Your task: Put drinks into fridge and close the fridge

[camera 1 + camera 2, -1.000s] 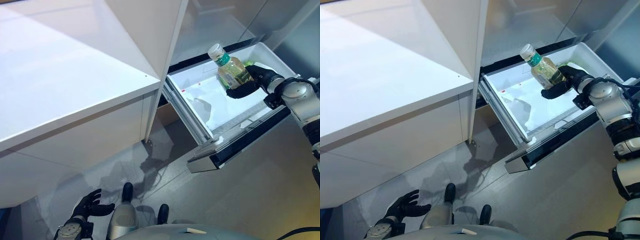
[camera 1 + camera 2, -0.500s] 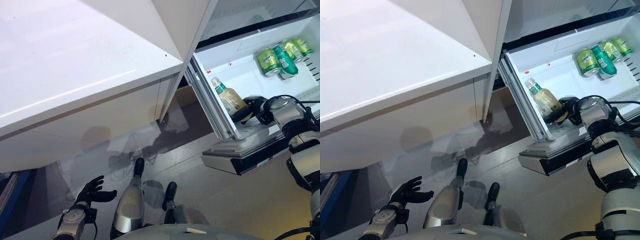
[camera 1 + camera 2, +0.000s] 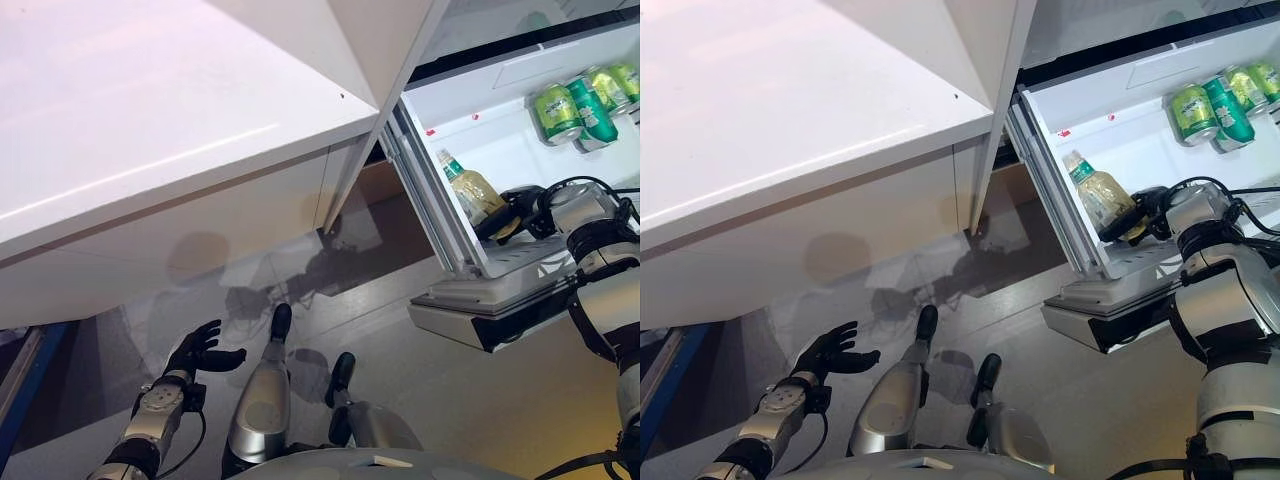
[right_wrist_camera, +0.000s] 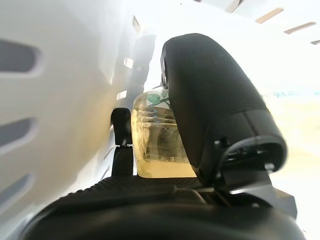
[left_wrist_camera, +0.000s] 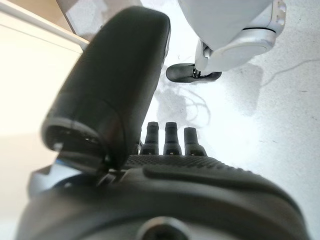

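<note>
A clear bottle of yellowish drink (image 3: 472, 190) with a green neck band and white cap lies low in the open fridge drawer (image 3: 470, 128), close to its left wall. My right hand (image 3: 513, 212) is shut on the bottle's lower end; in the right wrist view the thumb (image 4: 212, 107) and a finger (image 4: 121, 132) curl round the bottle (image 4: 157, 142). Green drink cans (image 3: 562, 112) lie at the drawer's far right. My left hand (image 3: 205, 351) hangs open low over the floor, holding nothing; its fingers (image 5: 171, 137) show straight in the left wrist view.
A white counter (image 3: 150, 120) fills the left and centre, its cabinet front dropping to the grey floor (image 3: 420, 330). The drawer's dark-edged front panel (image 3: 495, 325) juts out over the floor at the lower right. A white fridge door edge (image 3: 395, 60) stands above the drawer.
The view has shifted a little. My right hand has brought the bottle from above the drawer down into it, by the left wall. My left hand has hardly moved.
</note>
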You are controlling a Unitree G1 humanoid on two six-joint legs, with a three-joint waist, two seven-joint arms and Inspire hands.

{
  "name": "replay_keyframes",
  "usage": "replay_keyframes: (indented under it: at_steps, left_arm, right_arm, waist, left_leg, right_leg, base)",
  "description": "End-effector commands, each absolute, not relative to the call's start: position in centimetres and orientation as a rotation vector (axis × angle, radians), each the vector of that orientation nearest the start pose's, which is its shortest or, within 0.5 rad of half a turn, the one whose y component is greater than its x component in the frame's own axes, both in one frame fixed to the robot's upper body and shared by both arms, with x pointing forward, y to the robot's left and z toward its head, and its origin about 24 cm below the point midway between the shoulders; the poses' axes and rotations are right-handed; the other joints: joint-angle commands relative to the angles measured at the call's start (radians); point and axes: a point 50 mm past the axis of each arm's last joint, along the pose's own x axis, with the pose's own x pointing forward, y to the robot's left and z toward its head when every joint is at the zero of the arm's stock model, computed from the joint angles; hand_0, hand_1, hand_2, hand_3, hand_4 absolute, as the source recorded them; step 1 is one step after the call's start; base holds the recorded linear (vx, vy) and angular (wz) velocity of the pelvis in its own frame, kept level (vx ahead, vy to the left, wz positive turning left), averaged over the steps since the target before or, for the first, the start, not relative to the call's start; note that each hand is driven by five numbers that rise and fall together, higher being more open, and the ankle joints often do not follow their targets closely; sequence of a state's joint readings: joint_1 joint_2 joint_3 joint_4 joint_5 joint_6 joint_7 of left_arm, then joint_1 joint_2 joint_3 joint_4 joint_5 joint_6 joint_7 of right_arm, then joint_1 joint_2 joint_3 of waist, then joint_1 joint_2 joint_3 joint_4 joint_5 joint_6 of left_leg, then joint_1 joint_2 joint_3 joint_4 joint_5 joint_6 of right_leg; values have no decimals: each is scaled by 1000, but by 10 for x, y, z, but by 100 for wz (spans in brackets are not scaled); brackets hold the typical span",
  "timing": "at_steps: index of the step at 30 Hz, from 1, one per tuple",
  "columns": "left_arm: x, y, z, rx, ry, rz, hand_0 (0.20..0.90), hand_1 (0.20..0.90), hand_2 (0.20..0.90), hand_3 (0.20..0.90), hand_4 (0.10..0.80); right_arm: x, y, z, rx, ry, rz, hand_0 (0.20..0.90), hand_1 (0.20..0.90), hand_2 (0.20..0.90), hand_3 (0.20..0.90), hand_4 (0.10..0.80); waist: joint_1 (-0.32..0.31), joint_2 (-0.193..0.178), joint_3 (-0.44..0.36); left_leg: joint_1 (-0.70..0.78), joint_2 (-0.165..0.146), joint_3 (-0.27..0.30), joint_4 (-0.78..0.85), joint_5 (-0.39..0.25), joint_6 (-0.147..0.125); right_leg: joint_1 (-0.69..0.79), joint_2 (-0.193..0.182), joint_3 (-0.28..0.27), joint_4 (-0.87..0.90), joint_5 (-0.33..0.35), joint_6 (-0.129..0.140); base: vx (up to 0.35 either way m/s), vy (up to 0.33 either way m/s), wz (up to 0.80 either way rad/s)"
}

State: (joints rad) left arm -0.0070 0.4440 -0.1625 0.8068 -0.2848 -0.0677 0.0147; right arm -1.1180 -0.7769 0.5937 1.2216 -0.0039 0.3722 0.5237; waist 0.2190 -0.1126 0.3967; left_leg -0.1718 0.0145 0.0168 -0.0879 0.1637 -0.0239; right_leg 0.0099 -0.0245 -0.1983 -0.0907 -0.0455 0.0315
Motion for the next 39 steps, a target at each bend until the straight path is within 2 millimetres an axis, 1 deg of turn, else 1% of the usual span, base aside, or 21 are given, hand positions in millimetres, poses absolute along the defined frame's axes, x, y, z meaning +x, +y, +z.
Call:
replay_keyframes:
  at_steps: [1, 4, 5, 6, 7, 8, 9, 10, 11, 16, 18, 20, 24, 28, 39]
  left_arm:
    - [167, 279, -93, 248, 741, 125, 900, 900, 900, 900, 800]
    - [168, 279, -91, 247, 737, 121, 900, 900, 900, 900, 800]
    - [169, 279, -90, 249, 735, 118, 900, 900, 900, 900, 800]
    - [169, 279, -90, 249, 734, 118, 900, 900, 900, 900, 800]
    - [170, 279, -89, 247, 732, 115, 900, 900, 900, 900, 800]
    - [171, 279, -88, 247, 729, 115, 900, 900, 900, 900, 800]
    - [172, 279, -88, 246, 728, 116, 900, 900, 900, 900, 800]
    - [172, 279, -88, 245, 729, 117, 900, 900, 900, 900, 800]
    - [172, 279, -88, 245, 729, 117, 900, 900, 900, 900, 800]
    - [173, 279, -87, 245, 729, 120, 900, 900, 900, 900, 800]
    - [173, 279, -85, 237, 740, 121, 900, 900, 900, 900, 800]
    - [177, 282, -82, 235, 748, 122, 900, 900, 900, 900, 800]
    - [186, 289, -76, 213, 758, 135, 900, 900, 900, 900, 800]
    - [191, 292, -76, 189, 760, 143, 900, 900, 900, 900, 800]
    - [194, 291, -80, 180, 783, 149, 900, 900, 900, 900, 800]
  right_arm:
    - [376, -336, 221, -829, 605, -110, 300, 300, 300, 200, 100]
    - [376, -337, 221, -833, 603, -112, 300, 300, 300, 200, 100]
    - [376, -337, 221, -835, 602, -113, 324, 324, 324, 227, 127]
    - [376, -336, 221, -838, 602, -114, 399, 399, 399, 315, 215]
    - [377, -336, 221, -840, 599, -117, 582, 582, 582, 529, 429]
    - [377, -336, 222, -843, 597, -118, 620, 620, 620, 573, 473]
    - [377, -335, 220, -848, 594, -121, 691, 691, 691, 656, 556]
    - [377, -335, 220, -850, 591, -123, 742, 742, 742, 716, 616]
    - [378, -335, 220, -851, 588, -126, 900, 900, 900, 900, 800]
    - [377, -337, 222, -851, 569, -149, 900, 900, 900, 900, 800]
    - [379, -334, 219, -858, 559, -158, 900, 900, 900, 900, 800]
    - [379, -334, 221, -862, 551, -164, 900, 900, 900, 900, 800]
    - [378, -339, 232, -879, 501, -185, 900, 900, 900, 900, 800]
    - [378, -339, 241, -887, 465, -188, 900, 900, 900, 900, 800]
    - [380, -333, 242, -914, 448, -166, 900, 900, 900, 900, 800]
  waist:
    - [26, 38, -30]
    - [27, 41, -27]
    - [27, 43, -26]
    - [27, 43, -26]
    - [26, 45, -24]
    - [25, 45, -22]
    - [24, 45, -21]
    - [24, 45, -21]
    - [23, 45, -21]
    - [23, 45, -22]
    - [22, 50, -27]
    - [19, 51, -37]
    - [3, 58, -53]
    - [-15, 64, -61]
    - [-36, 61, -88]
  left_leg:
    - [-10, -47, -51, 19, -120, 8]
    - [-16, -48, -52, 20, -118, 8]
    - [-19, -49, -52, 20, -117, 8]
    - [-20, -49, -52, 20, -116, 8]
    - [-20, -49, -52, 20, -116, 8]
    - [-19, -49, -52, 20, -117, 9]
    - [-20, -49, -51, 20, -116, 9]
    - [-20, -49, -51, 20, -117, 9]
    - [-20, -49, -51, 21, -116, 9]
    - [-20, -49, -50, 21, -116, 10]
    - [-13, -50, -50, 21, -116, 10]
    - [-11, -50, -46, 22, -118, 11]
    - [-6, -45, -34, 20, -119, 12]
    - [2, -43, -22, 16, -121, 14]
    - [39, -33, 11, 15, -127, 11]
  right_leg:
    - [-147, 9, -13, 31, 111, 28]
    - [-153, 9, -13, 33, 111, 27]
    - [-155, 10, -13, 34, 110, 27]
    - [-157, 10, -13, 34, 110, 27]
    - [-159, 9, -14, 35, 110, 27]
    - [-159, 9, -14, 36, 110, 27]
    - [-160, 9, -13, 37, 110, 27]
    - [-161, 9, -12, 37, 110, 27]
    - [-161, 9, -12, 38, 110, 27]
    - [-162, 10, -11, 38, 110, 27]
    - [-156, 9, -10, 40, 108, 27]
    - [-156, 8, -8, 41, 106, 24]
    - [-164, 6, -1, 46, 107, 23]
    - [-167, 5, 8, 48, 106, 21]
    - [-137, -4, 10, 42, 107, 23]
  base:
    - [0, 0, 0]
    - [-1, 1, 3]
    - [0, 0, 0]
    - [0, 0, 0]
    - [0, 0, 0]
    - [0, 0, 0]
    - [0, 0, 0]
    - [0, 0, 0]
    - [0, 0, 0]
    - [2, 6, 0]
    - [24, 55, -1]
    - [23, 38, -1]
    - [-12, 55, -2]
    - [-49, 75, -9]
    - [-9, 16, -2]
